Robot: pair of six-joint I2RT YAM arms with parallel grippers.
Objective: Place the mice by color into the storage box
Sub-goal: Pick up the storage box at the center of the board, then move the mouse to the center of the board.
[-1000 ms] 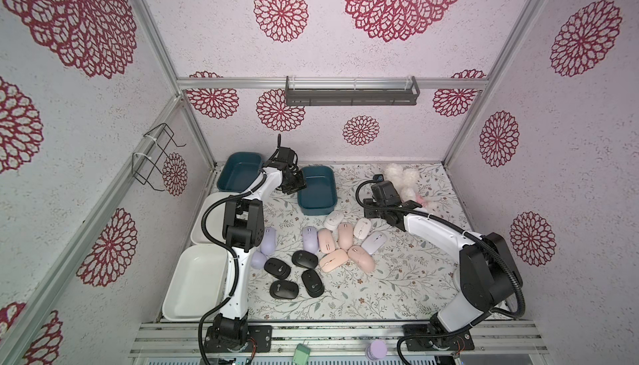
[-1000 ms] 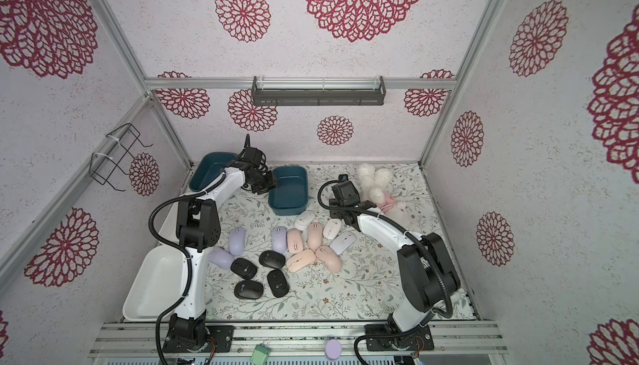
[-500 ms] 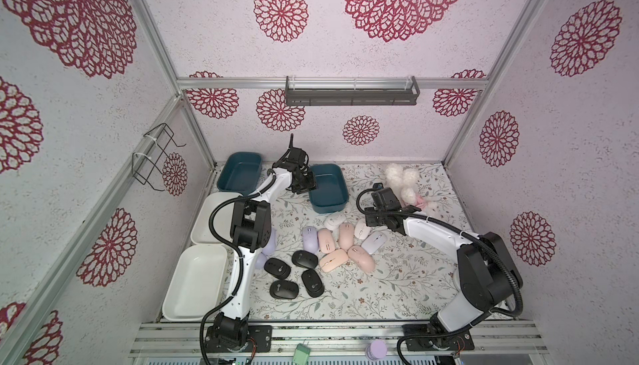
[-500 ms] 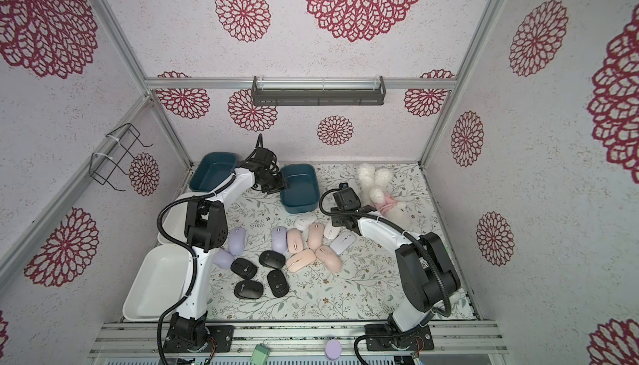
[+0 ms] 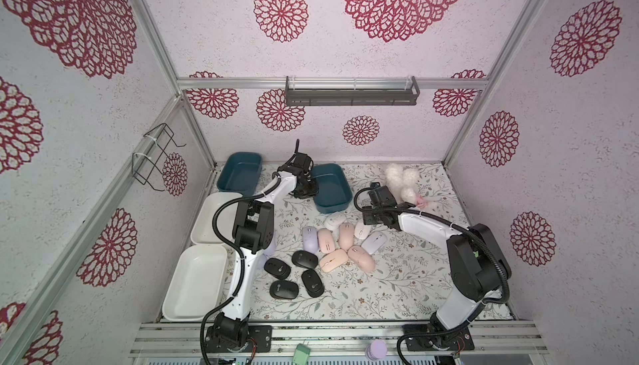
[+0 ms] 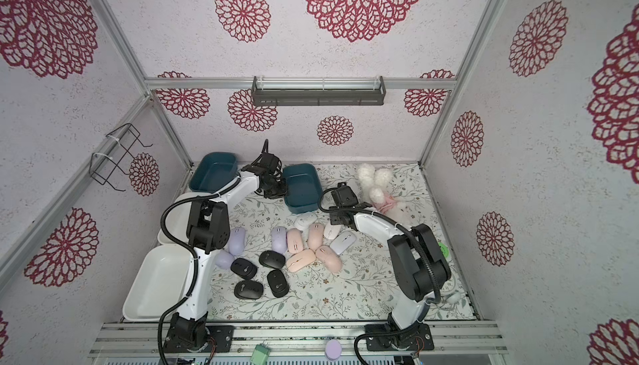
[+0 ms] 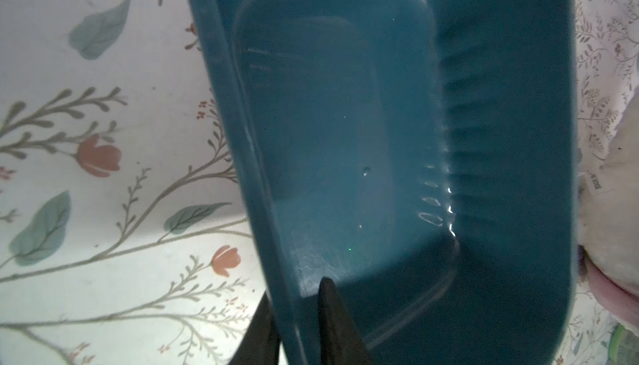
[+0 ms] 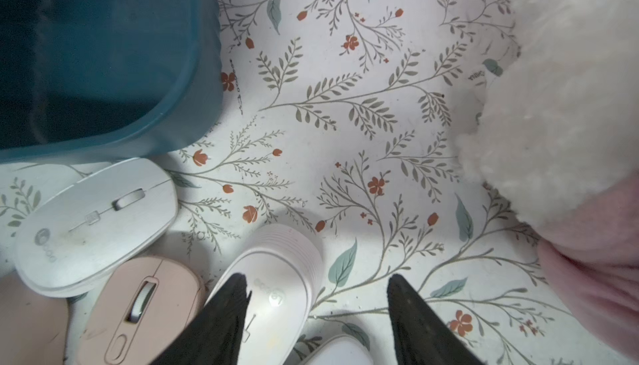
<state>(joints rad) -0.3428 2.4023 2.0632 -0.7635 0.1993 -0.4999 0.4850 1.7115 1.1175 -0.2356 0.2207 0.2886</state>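
The left tool has just squeezed shut on the side wall of a teal box. In the left wrist view one finger is inside the box and one is outside, with the wall pinched between them. A second ago this box sat a bit further to the left; now it has slid to the right. I think that will make the box easier to drop mice into. The right tool has come down from near the fluffy toy and now hangs over a pale mouse. Its fingers are spread apart and it holds nothing. It looks ready to pick that mouse up, but the sorting has not started yet. All the mice are on the surface in the middle. The black mice lie together at the front, with the pink, purple and pale ones behind them. The teal box is empty. The other teal box in the back corner is empty too. The two white trays by the left arm also have nothing in them.
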